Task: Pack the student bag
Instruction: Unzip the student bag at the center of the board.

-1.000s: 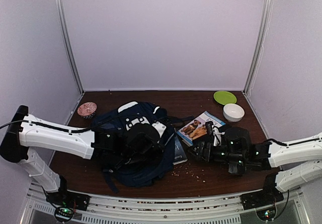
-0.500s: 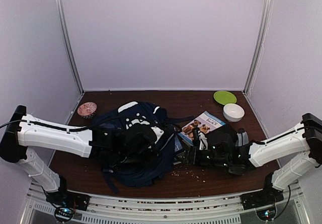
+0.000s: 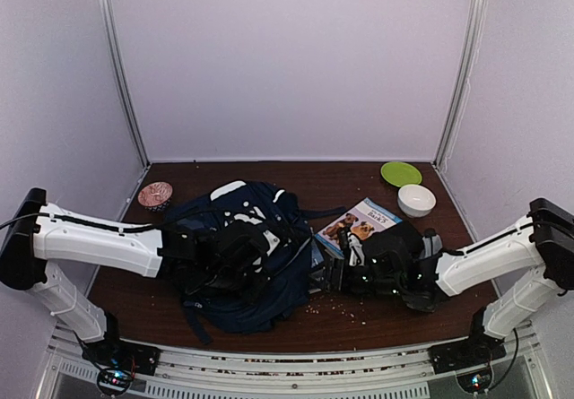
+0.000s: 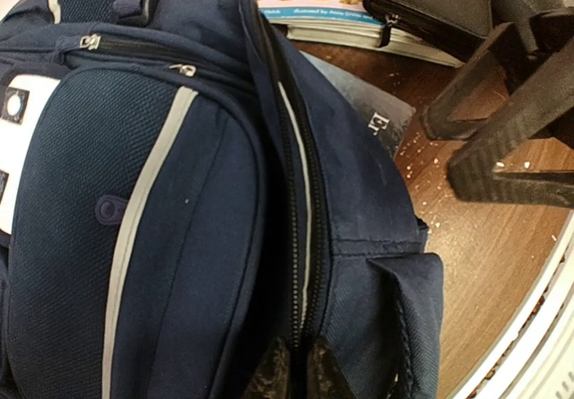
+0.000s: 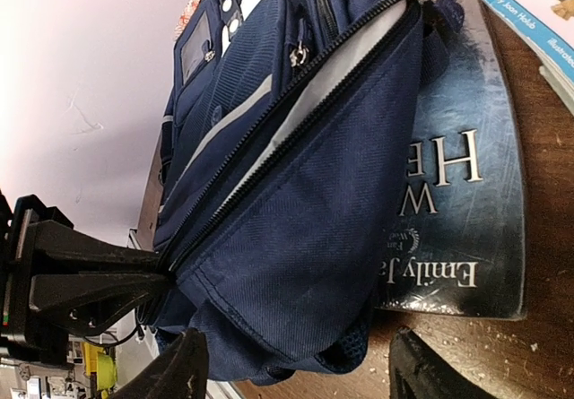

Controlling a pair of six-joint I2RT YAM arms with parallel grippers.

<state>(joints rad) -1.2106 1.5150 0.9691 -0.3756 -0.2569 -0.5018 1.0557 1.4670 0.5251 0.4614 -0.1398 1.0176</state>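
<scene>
The left gripper was clenched on the zipper seam of the student bag, which lay at the table's 8 o'clock. At the bag's 3 o'clock, a dark book poked from under its edge. The right gripper faced it there, fingers spread wide and holding nothing.

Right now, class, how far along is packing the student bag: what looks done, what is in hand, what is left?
Done: the student bag is unzipped, grey lining showing. In hand: the left end effector pinches its zip edge; the right end effector hangs open by the dark book. Left: that and the dog-cover book lie outside the bag.
</scene>
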